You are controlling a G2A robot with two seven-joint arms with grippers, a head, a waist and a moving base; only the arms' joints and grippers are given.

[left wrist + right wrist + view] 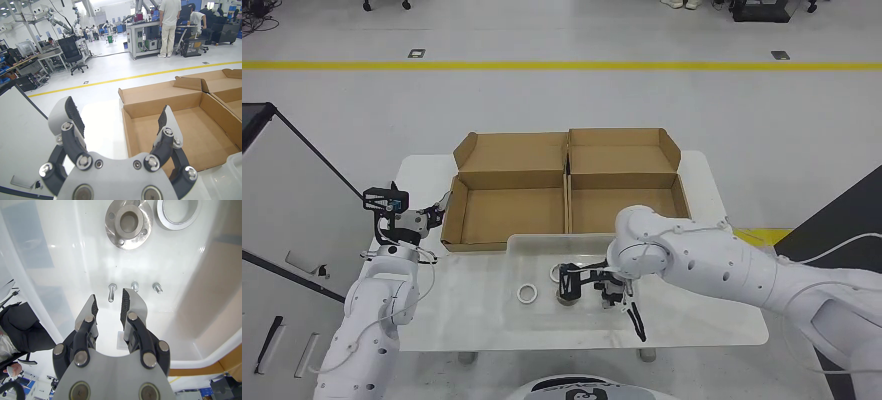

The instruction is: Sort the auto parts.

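Steel parts all sit in white tray (189, 362) on table (700, 190): 3 bolts (157, 288), 1 flange (129, 223), 2 rings (178, 213). 2 cardboard boxes (627, 210) behind, both empty. Right gripper (109, 298): fingers part-open, holding nothing, lined up on nearest bolt (112, 291), one finger just beside middle bolt (135, 286). Risk: closing may nudge that neighbour, or the round shank rolls off the pads on the slick tray. Left gripper (117, 104): wide open, empty, near left box (179, 132).

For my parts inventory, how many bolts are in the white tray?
3 bolts in a row: one ahead of the right end effector, one partly behind its finger, one farther aside.
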